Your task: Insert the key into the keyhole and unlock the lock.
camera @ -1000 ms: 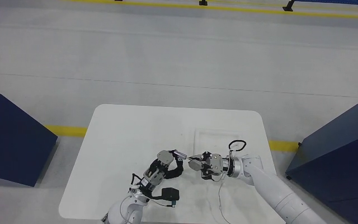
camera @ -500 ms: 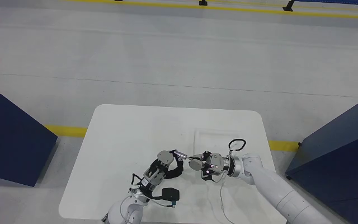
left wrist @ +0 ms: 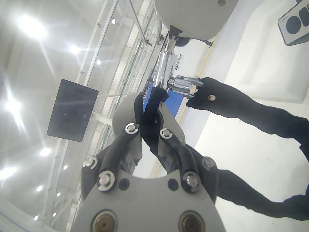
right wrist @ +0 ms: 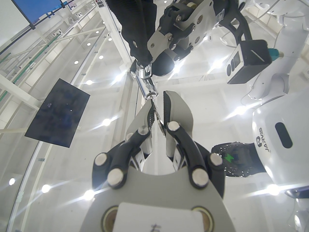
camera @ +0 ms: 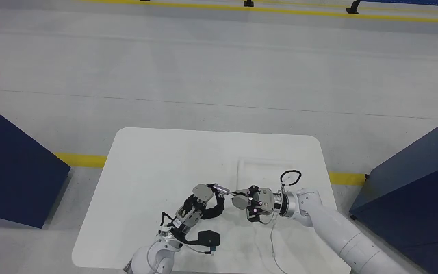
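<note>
Lock: the chrome cylinder lock (right wrist: 144,80), on its black fabric-sleeved cable (right wrist: 135,13), is held off the white table (camera: 150,171) between the two arms.
Left gripper: the left gripper (left wrist: 150,105) has its fingers clamped on the cable just behind the cylinder, likely to steady the keyhole (right wrist: 152,95) toward the other arm.
Right gripper: the right gripper (right wrist: 159,100) pinches the small silver key (right wrist: 156,117) by its bow, with the blade in line with the cylinder.
Key position: the tip is at the keyhole mouth; how deep it sits cannot be told.
Reason for alignment: a straight axis should let the blade slide in before any turn.

Lock (right wrist: 146,83) blocks middle; passage over far tabletop (camera: 157,154).
</note>
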Motion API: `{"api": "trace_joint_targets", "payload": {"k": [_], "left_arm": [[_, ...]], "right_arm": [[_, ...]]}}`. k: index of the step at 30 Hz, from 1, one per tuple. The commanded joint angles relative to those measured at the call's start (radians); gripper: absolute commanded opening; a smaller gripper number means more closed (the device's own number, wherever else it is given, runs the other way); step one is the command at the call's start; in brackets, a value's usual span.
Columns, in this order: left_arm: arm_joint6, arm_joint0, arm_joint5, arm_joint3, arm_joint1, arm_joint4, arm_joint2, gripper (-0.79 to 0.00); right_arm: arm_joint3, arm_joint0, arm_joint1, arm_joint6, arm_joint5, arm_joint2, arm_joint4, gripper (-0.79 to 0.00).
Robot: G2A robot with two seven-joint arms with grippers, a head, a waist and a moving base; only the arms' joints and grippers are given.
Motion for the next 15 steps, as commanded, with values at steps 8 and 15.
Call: {"api": "trace_joint_targets", "payload": {"k": [8,15], "left_arm": [[0.02,-0.005,0.046,0.008,-0.001,0.026,0.003,-0.785],[0.025,-0.005,0.055,0.013,-0.003,0.026,0.004,-0.785]], "right_arm": [[-0.004,0.006,0.005,0.0,0.0,-0.022,0.038,-0.785],[-0.005,0.015,0.01,0.0,0.0,-0.032,0.051,-0.785]]}}
